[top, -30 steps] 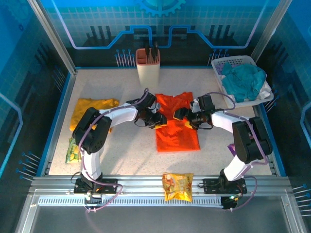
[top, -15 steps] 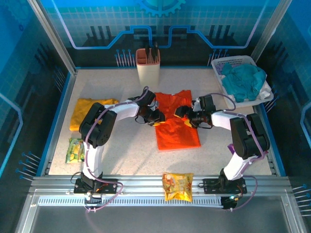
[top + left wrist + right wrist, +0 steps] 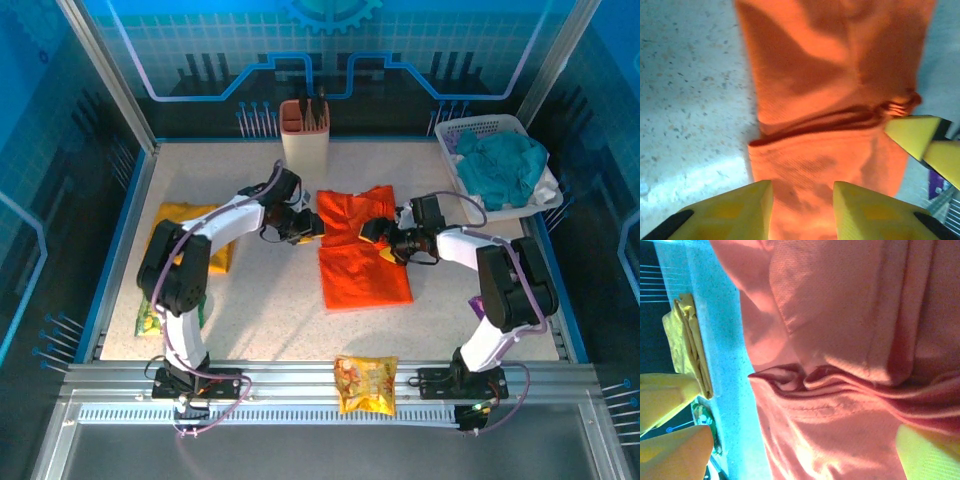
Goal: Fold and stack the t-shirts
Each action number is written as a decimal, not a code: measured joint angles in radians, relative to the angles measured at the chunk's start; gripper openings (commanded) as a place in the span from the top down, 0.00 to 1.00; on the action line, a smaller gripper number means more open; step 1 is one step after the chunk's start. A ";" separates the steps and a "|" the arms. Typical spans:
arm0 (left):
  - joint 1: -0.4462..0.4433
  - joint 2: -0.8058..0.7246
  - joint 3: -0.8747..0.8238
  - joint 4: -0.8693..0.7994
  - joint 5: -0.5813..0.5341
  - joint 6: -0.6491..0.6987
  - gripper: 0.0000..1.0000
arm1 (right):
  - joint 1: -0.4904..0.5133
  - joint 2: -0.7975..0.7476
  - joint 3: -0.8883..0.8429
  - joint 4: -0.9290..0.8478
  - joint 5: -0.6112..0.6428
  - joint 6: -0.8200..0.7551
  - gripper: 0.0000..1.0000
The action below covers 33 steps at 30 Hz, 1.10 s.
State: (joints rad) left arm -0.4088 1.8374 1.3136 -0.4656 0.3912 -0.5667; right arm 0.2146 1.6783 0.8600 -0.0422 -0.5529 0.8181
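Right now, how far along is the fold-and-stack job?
Done: the mustard yellow t-shirt looks folded at the left of the table. In hand: the orange t-shirt, narrowed to a strip, with the left gripper at its left edge and the right gripper open above its middle. Left: fold it shorter, then stack the two shirts, which lie apart.

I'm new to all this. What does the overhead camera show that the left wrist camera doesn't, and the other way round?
Overhead adds the wider scene: the mustard yellow shirt at the left, a white basket of teal cloth, a tan holder and a snack packet at the near edge. The left wrist adds close detail: the weave of the orange shirt and a dark crease across it. Both share that shirt, the speckled table, the partly open left gripper and the right gripper.
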 measured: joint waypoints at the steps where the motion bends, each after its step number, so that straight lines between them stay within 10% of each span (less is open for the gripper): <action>1: -0.002 -0.034 -0.025 0.010 0.004 -0.003 0.60 | 0.000 -0.011 0.014 -0.024 -0.001 -0.007 0.05; 15: -0.214 -0.246 -0.494 0.185 0.018 -0.188 0.55 | -0.106 -0.318 -0.060 -0.448 0.137 -0.210 0.23; 33: -0.301 -0.183 -0.558 0.411 0.019 -0.387 0.60 | -0.143 -0.391 -0.269 -0.581 0.283 -0.250 0.44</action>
State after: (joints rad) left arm -0.7097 1.6543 0.7551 -0.0544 0.4103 -0.9539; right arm 0.0719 1.2877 0.5915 -0.6228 -0.2699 0.5678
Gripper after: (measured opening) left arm 0.404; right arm 0.563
